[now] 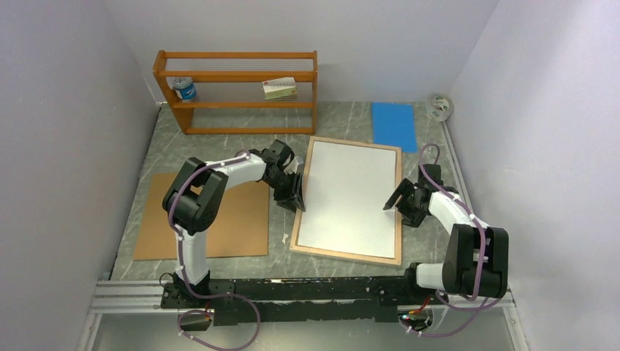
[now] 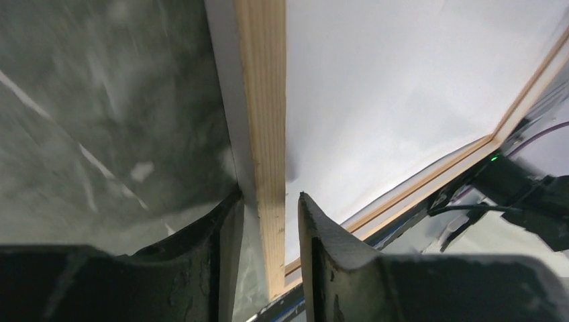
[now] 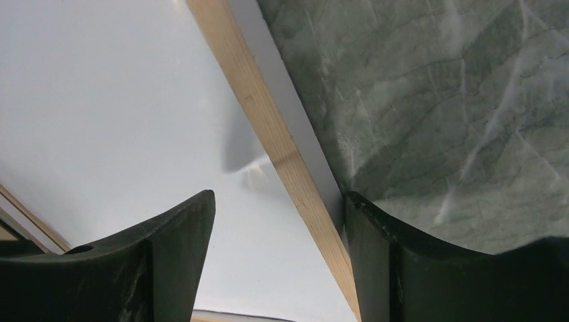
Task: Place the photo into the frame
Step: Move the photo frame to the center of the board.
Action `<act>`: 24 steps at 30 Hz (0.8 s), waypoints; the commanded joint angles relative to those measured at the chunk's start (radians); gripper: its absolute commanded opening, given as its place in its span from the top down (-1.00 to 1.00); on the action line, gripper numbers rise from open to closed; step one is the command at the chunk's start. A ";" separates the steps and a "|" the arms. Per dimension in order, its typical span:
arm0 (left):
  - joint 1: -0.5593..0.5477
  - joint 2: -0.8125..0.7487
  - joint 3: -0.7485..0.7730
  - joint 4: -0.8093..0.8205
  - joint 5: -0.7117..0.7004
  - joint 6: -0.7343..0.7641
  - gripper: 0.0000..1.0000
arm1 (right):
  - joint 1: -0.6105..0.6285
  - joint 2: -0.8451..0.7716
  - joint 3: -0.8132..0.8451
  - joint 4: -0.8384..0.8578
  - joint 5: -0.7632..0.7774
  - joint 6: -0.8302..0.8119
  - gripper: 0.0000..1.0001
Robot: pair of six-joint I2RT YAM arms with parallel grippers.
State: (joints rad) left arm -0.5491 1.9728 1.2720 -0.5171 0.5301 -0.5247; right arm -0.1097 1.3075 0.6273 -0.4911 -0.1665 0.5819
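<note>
The frame lies face down on the table, its light wood reverse up. The photo lies inside it with its plain white reverse up. My left gripper is at the frame's left rail. In the left wrist view its fingers straddle the wood rail, slightly open, with the white sheet beyond. My right gripper is at the frame's right rail. In the right wrist view it is wide open across the rail, its outer finger against the frame's outer edge, above the white sheet.
A plain brown backing board lies flat to the left of the frame. An orange wooden shelf rack stands at the back left. A blue pad and a tape roll lie at the back right.
</note>
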 commanded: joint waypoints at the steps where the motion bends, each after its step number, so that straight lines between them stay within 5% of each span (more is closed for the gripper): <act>1: -0.086 -0.079 -0.038 -0.033 0.071 -0.044 0.25 | 0.036 -0.040 0.013 -0.012 -0.127 0.048 -0.44; 11: -0.111 -0.140 -0.078 -0.062 0.018 -0.027 0.15 | 0.056 -0.051 -0.002 0.019 -0.169 0.042 -0.43; 19: -0.053 -0.155 -0.043 -0.061 -0.072 -0.062 -0.44 | 0.078 0.019 0.072 0.039 -0.095 0.035 -0.45; 24: 0.051 -0.159 -0.001 -0.048 -0.047 -0.043 -0.58 | 0.079 0.057 0.136 0.027 -0.026 0.002 -0.50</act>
State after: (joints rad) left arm -0.5777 1.8668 1.1980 -0.6285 0.4553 -0.5671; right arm -0.0372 1.3483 0.6769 -0.4808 -0.2096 0.5938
